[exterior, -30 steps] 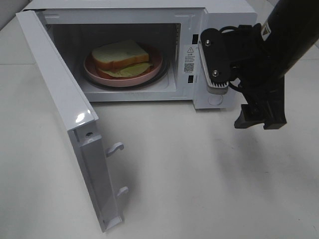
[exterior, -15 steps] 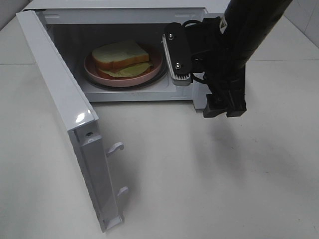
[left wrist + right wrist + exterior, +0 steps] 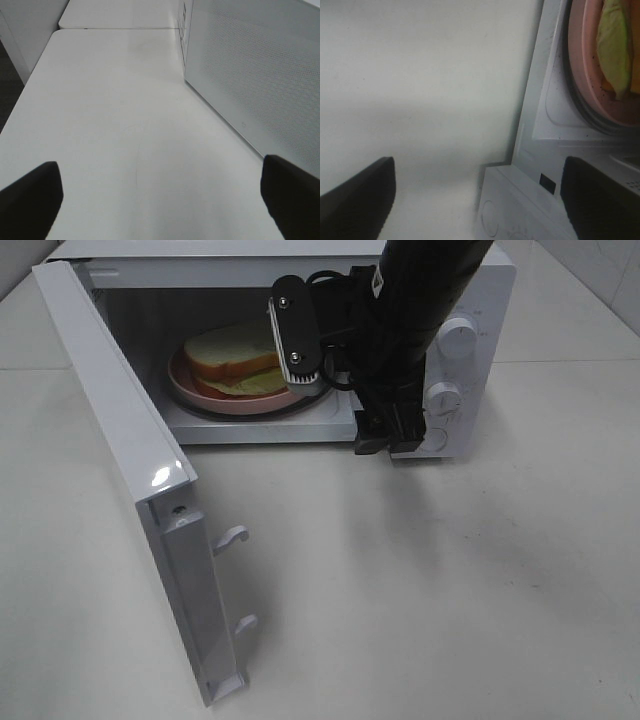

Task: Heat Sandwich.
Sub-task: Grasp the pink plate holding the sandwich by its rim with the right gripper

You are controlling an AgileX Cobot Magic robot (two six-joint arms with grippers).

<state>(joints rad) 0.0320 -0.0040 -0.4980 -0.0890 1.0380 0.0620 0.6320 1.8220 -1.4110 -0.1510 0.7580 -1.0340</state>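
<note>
The sandwich [image 3: 232, 348] sits on a pink plate [image 3: 230, 405] inside the microwave [image 3: 490, 380]; it looks light, soft and easy to squash, its leafy filling apt to slip, so I'd shift it by the plate's rim. The right gripper [image 3: 390, 445] hangs wide open and empty at the microwave's mouth, partly blocking it, and the left gripper [image 3: 160, 200] is equally open and empty over the table [image 3: 125, 125] alongside. The door [image 3: 110, 420] stands swung wide, not yet shut.
</note>
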